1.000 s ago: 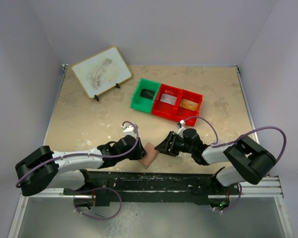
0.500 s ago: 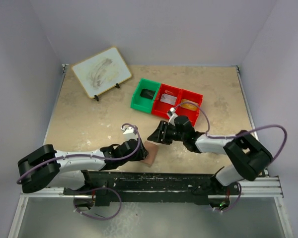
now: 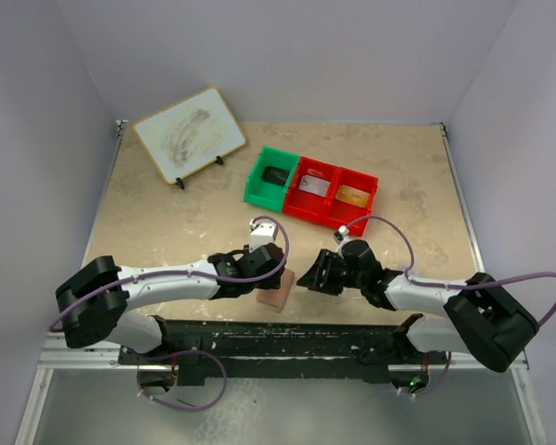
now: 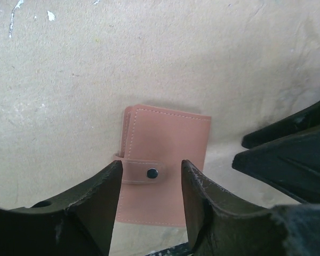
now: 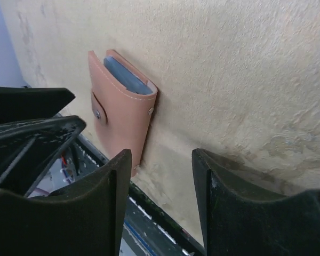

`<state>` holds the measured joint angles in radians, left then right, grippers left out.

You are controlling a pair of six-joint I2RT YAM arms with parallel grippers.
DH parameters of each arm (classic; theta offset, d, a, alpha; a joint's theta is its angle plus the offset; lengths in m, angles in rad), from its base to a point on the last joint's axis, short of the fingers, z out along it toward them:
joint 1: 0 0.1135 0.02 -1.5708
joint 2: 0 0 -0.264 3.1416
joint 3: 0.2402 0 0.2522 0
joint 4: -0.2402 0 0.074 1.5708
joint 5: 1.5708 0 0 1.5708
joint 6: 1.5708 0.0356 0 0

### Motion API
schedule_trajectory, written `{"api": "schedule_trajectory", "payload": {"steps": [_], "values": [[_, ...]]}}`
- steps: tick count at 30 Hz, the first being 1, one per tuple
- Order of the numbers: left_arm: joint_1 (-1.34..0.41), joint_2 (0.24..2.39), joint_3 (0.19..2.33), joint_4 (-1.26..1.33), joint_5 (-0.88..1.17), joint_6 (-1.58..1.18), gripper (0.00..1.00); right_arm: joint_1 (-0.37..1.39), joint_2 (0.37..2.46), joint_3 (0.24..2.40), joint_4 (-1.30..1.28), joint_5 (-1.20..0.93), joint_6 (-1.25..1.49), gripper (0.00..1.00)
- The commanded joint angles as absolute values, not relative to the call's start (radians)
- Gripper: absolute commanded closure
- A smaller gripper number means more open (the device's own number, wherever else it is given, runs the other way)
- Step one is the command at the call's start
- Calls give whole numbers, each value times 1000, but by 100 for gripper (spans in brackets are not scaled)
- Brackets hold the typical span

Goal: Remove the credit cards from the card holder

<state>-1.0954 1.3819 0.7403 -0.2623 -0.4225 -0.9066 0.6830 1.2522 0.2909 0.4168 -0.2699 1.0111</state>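
On the left, the left gripper [image 3: 259,276] hangs low over the near edge of the table [image 3: 167,232], almost directly above the card holder [image 3: 273,297]. Its fingers [image 4: 96,197] stand moderately apart and hold nothing. In the wrist view the tan-pink leather shows through the gap between them, lying flat on the table below. The card holder is folded shut. Its long side runs along that gap, so the fingers flank its narrow width. The strap [image 4: 136,172] crosses that width and is fastened by the small stud [image 4: 151,173], which sits almost midway between the fingertips.

Further right, the right gripper [image 3: 304,276] points in from the other side, just beside the card holder but not touching it. Its fingers [image 5: 101,202] are also spread and empty. From its wrist camera the card holder lies ahead and off to the left of the finger gap, with its spine edge nearest and a pale blue-grey inner panel [image 5: 127,74] showing at the far open end.

The left arm looks the nearer and better lined up, so it could come straight down to pin or pinch the narrow width. The right arm would first have to shift leftward to reach the strap. No cards can come out until the strap is undone.
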Motion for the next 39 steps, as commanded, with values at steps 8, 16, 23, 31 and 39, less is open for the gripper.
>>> {"api": "schedule_trajectory", "payload": {"steps": [8,16,23,31,39], "values": [[-1116,1486,856,-423,-403,-806,54,703,1362,273,670,-327,1123,49],[-1138,1527,873,-414,-410,-819,50,722,1456,302,729,-346,1135,47],[-1154,1563,868,-428,-456,-836,51,729,1507,328,745,-346,1137,46],[-1155,1580,888,-441,-509,-815,67,735,1558,365,736,-363,1117,46],[-1155,1544,834,-358,-467,-837,83,742,1578,398,684,-333,1091,53]]}}
